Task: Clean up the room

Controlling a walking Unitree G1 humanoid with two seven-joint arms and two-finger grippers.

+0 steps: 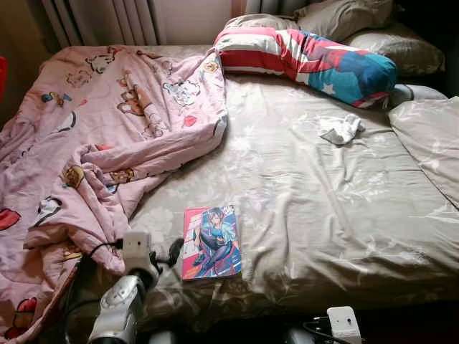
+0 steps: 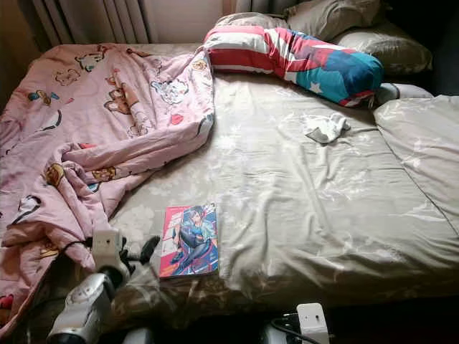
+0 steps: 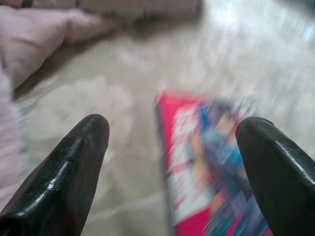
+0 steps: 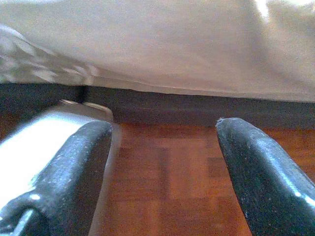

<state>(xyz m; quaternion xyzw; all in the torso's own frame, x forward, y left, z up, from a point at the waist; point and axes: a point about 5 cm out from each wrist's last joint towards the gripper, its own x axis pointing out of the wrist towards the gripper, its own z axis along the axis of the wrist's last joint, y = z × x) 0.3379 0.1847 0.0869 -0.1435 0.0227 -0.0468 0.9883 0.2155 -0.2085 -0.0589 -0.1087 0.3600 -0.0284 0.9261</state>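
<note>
Left gripper point(image 3: 172, 162) spread wide above glossy flat comic book point(image 1: 211, 241) on wrinkled beige sheet point(image 1: 323, 208); right gripper point(image 4: 165, 167) parted over wood floor point(image 4: 167, 187).

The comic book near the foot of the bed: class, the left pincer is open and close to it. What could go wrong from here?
1. The comic book lies flat on the soft bedsheet, so the open left pincer may push it along or bend the cover instead of gripping it.
2. The pink blanket is bunched right beside that arm; a finger could snag its fold.
3. The left wrist view is blurred, so aim may be off.
</note>
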